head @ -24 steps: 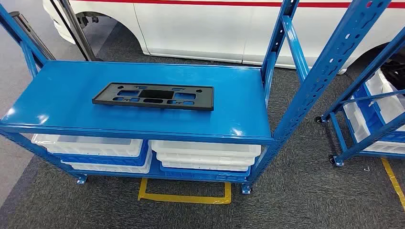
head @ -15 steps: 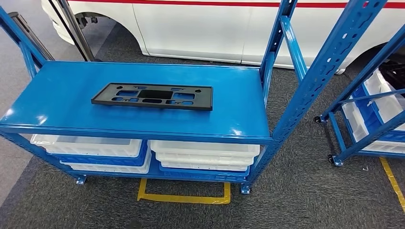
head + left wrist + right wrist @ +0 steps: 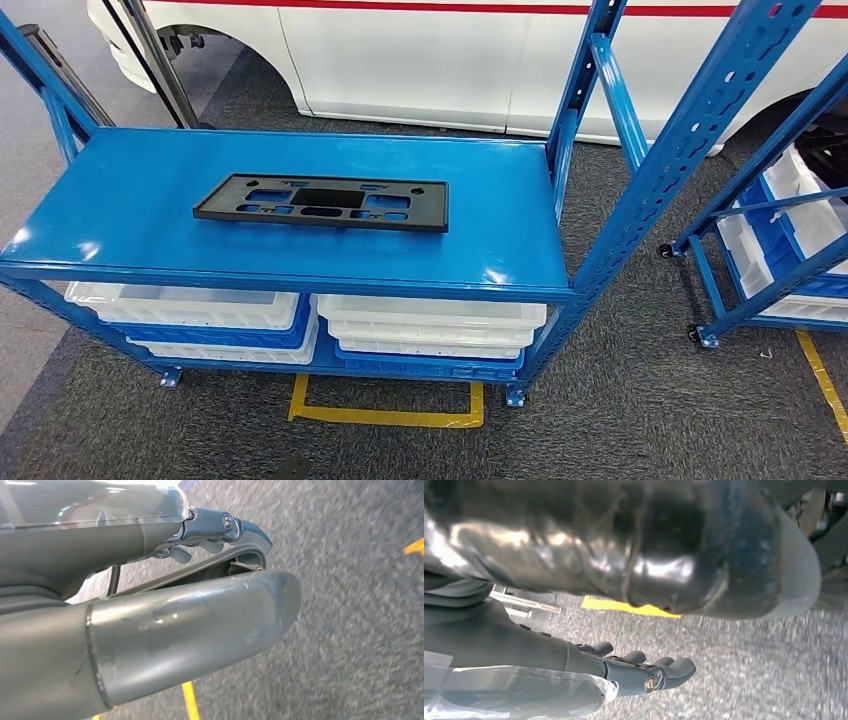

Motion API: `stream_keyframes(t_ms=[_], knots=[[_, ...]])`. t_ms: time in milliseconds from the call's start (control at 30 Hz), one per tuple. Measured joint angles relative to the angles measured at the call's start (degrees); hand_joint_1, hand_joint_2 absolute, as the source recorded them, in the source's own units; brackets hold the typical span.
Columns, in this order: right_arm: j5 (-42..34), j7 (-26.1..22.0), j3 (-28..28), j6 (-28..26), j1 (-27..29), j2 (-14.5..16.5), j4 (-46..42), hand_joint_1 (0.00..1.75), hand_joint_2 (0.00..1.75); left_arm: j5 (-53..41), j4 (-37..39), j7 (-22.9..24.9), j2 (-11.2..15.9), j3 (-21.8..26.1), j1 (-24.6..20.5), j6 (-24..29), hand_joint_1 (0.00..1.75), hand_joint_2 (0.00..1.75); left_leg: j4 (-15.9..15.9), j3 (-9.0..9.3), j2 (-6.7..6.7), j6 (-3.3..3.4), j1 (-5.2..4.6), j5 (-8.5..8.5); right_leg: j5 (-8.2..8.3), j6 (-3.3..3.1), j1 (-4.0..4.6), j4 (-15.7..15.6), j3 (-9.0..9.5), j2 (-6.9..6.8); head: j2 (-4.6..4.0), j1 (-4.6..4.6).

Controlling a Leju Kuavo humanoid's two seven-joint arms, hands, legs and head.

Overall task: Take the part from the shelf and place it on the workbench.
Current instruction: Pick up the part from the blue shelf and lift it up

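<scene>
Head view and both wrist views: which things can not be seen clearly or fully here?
- White bins: contents hidden by the blue shelf above, head view.
- Black part: small markings too small to read.
- White vehicle: cut off by the top edge.
- Left hand, right hand: fingers partly hidden by the thumb; finger spread unclear.

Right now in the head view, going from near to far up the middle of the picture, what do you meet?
Yellow tape rectangle on the grey carpet → stacked white plastic bins on the lower shelf → flat black plastic panel with cut-outs on the blue metal shelf top → white vehicle with a red stripe.
</scene>
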Motion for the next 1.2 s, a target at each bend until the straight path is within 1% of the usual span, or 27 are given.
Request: stream_keyframes(t_ms=[67, 167, 233, 267, 300, 367, 433, 467, 533, 633, 700, 800, 867, 933, 1100, 1200], knots=[[0.13, 0.07, -0.01, 0.13, 0.01, 0.26, -0.3, 0.0, 0.0, -1.3, 0.0, -0.24, -0.01, -0.77, -0.19, 2.11, 0.0, 0.0, 0.01, 0.0, 0.0, 0.01, -0.01, 0.0, 0.01, 0.01, -0.01, 0.0, 0.0, 0.0, 0.01, 0.0], [0.22, 0.45, -0.05, 0.2, 0.01, 0.54, -0.74, 0.0, 0.0, -4.37, -0.01, -1.42, -0.03, -2.13, -0.85, 6.62, 0.0, 0.0, 0.03, 0.0, 0.0, 0.01, -0.02, 0.0, 0.01, 0.01, -0.02, -0.01, 0.0, 0.0, 0.0, 0.0], [0.18, 0.75, -0.15, 0.28, 0.02, 0.7, -1.0, 0.0, 0.0, -11.08, -0.49, -2.48, -0.01, -1.69, -1.27, 8.49, 0.0, 0.0, 0.03, 0.0, 0.0, 0.01, -0.02, 0.0, 0.01, 0.01, -0.02, -0.01, 0.0, 0.0, -0.01, 0.0], [0.1, 0.86, -0.21, 0.38, 0.03, 0.78, -1.12, 0.0, 0.0, -17.3, -1.24, -3.16, 0.03, -0.29, -1.2, 8.92, 0.0, 0.0, 0.03, 0.0, 0.0, 0.02, -0.03, -0.01, 0.01, 0.01, -0.03, 0.0, 0.01, 0.0, -0.01, 0.0], [0.0, 0.95, -0.25, 0.47, 0.04, 0.85, -1.21, 0.0, 0.0, -24.36, -2.23, -3.88, 0.06, 1.85, -0.9, 9.11, 0.0, 0.0, 0.03, 0.0, 0.0, 0.03, -0.04, -0.01, 0.01, 0.01, -0.03, 0.0, 0.01, 0.0, -0.01, 0.0], [-0.25, 1.08, -0.38, 0.69, 0.07, 0.92, -1.39, 0.0, 0.0, -39.85, -4.63, -5.52, -0.05, 9.02, 0.05, 9.28, 0.0, 0.0, 0.02, 0.0, 0.01, 0.05, -0.05, -0.02, 0.01, 0.01, -0.03, 0.0, 0.01, 0.01, 0.0, 0.0], [-0.42, 1.15, -0.64, 0.84, 0.08, 0.93, -1.56, 0.0, 0.0, -49.1, -6.54, -6.8, -0.55, 16.19, 0.9, 9.32, 0.0, 0.0, 0.02, 0.0, 0.03, 0.09, -0.05, -0.05, 0.0, 0.01, -0.03, -0.01, 0.0, 0.04, 0.01, 0.0], [-0.46, 1.16, -0.77, 0.87, 0.09, 0.93, -1.65, 0.0, 0.0, -51.05, -7.3, -7.54, -0.89, 18.92, 1.32, 9.33, 0.0, 0.0, 0.03, 0.01, 0.03, 0.12, -0.05, -0.07, 0.0, 0.02, -0.03, -0.02, 0.0, 0.06, 0.0, 0.0], [-0.54, 1.25, -1.0, 0.91, 0.11, 0.94, -1.77, 0.0, 0.0, -55.74, -9.04, -10.72, -1.49, 24.44, 2.24, 9.34, 0.0, 0.0, 0.05, 0.01, 0.05, 0.17, -0.06, -0.11, -0.01, 0.04, -0.03, -0.03, -0.01, 0.07, 0.0, -0.01], [-0.69, 1.32, -1.24, 1.07, 0.13, 0.98, -1.82, 0.0, 0.0, -66.32, -12.63, -18.29, -3.1, 35.24, 4.03, 9.35, 0.0, 0.0, 0.05, 0.0, 0.04, 0.19, -0.06, -0.12, -0.06, 0.1, -0.03, -0.04, -0.01, 0.06, -0.01, -0.01], [-0.77, 1.32, -1.34, 1.13, 0.12, 1.01, -1.9, 0.0, 0.0, -71.17, -14.85, -22.48, -4.68, 42.41, 4.93, 9.35, 0.0, 0.0, 0.05, -0.01, 0.04, 0.19, -0.06, -0.12, -0.06, 0.11, -0.03, -0.03, 0.0, 0.06, 0.0, -0.01], [-0.78, 1.32, -1.58, 1.16, 0.13, 1.05, -2.06, 0.0, 0.0, -73.6, -17.38, -25.17, -6.53, 50.25, 5.96, 9.35, 0.0, 0.0, 0.05, -0.01, 0.05, 0.2, -0.06, -0.13, -0.06, 0.12, -0.03, -0.04, 0.0, 0.07, 0.0, 0.0], [-0.78, 1.32, -1.66, 1.17, 0.13, 1.08, -2.12, 0.0, 0.0, -74.01, -18.6, -25.57, -7.32, 54.09, 6.44, 9.35, 0.0, 0.0, 0.05, -0.01, 0.05, 0.2, -0.06, -0.13, -0.07, 0.12, -0.03, -0.04, 0.0, 0.07, 0.01, 0.0], [-0.78, 1.32, -1.67, 1.17, 0.12, 1.09, -2.19, 0.0, 0.0, -74.1, -19.45, -25.64, -7.68, 56.74, 6.79, 9.35, 0.0, 0.0, 0.05, -0.01, 0.04, 0.2, -0.06, -0.14, -0.07, 0.12, -0.03, -0.04, 0.0, 0.06, 0.01, 0.0], [-0.8, 1.32, -1.68, 1.17, 0.11, 1.09, -2.28, 0.0, 0.0, -74.38, -20.55, -25.87, -8.44, 59.87, 7.34, 9.35, 0.0, 0.0, 0.05, -0.01, 0.03, 0.2, -0.06, -0.13, -0.08, 0.14, -0.03, -0.04, 0.01, 0.04, 0.01, 0.0], [-0.84, 1.32, -1.68, 1.19, 0.11, 1.11, -2.28, 0.0, 0.0, -76.34, -21.02, -27.94, -9.01, 61.79, 7.41, 9.35, 0.0, 0.0, 0.05, -0.01, 0.03, 0.21, -0.06, -0.14, -0.08, 0.14, -0.04, -0.04, 0.02, 0.04, 0.0, 0.0]])
